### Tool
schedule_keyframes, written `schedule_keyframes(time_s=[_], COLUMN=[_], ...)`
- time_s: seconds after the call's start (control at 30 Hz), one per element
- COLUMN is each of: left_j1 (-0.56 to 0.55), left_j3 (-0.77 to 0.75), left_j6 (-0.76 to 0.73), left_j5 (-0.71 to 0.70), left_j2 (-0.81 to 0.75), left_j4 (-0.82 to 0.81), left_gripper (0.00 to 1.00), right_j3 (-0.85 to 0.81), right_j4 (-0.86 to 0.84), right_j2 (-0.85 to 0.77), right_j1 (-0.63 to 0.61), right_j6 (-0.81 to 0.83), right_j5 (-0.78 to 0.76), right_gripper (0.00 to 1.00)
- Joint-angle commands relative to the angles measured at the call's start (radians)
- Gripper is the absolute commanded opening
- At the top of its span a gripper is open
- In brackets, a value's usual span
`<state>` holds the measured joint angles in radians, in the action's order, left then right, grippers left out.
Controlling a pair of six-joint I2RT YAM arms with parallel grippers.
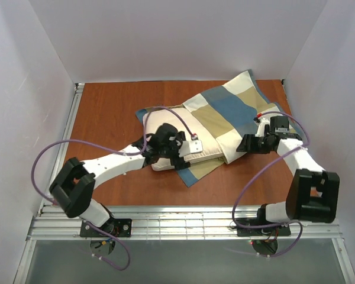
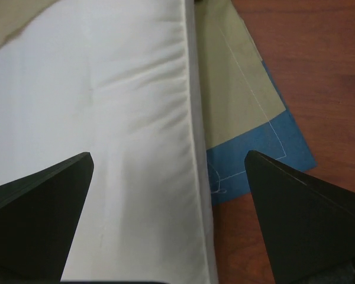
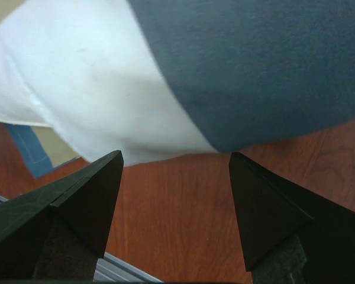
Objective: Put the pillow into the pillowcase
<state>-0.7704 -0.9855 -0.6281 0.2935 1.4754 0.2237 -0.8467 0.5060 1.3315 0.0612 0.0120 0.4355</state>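
The pillowcase (image 1: 231, 109), in blue, tan and cream blocks, lies slanted from the table's middle to the back right. The cream pillow (image 1: 201, 145) lies partly inside it, with its near-left end sticking out over the lower flap. My left gripper (image 1: 180, 155) is open over that end. In the left wrist view its jaws (image 2: 168, 160) straddle the pillow's (image 2: 106, 106) seamed edge, with the tan and blue flap (image 2: 242, 112) beside it. My right gripper (image 1: 244, 145) is open and empty at the pillowcase's near-right edge (image 3: 254, 71), low over bare table (image 3: 177, 213).
The brown table (image 1: 106, 112) is enclosed by white walls at the left, back and right. A metal rail (image 1: 183, 216) runs along the near edge by the arm bases. Purple cables loop from both arms.
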Motion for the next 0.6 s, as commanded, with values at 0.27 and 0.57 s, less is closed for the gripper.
schedule_keyframes(time_s=[0.27, 0.57], left_j1=[-0.161, -0.184], left_j3=[-0.008, -0.053], left_j6=[-0.058, -0.047], left_j5=[-0.605, -0.596], left_j2=[0.356, 0.292], left_j4=[-0.247, -0.164], left_gripper=[0.93, 0.88], right_j3=[-0.23, -0.207], right_j4=[-0.208, -0.213], right_j2=[0.281, 0.244], right_j1=[0.005, 0.005], right_j6=[0.006, 0.02], right_j5=[0.068, 0.08], right_gripper=[0.7, 0.69])
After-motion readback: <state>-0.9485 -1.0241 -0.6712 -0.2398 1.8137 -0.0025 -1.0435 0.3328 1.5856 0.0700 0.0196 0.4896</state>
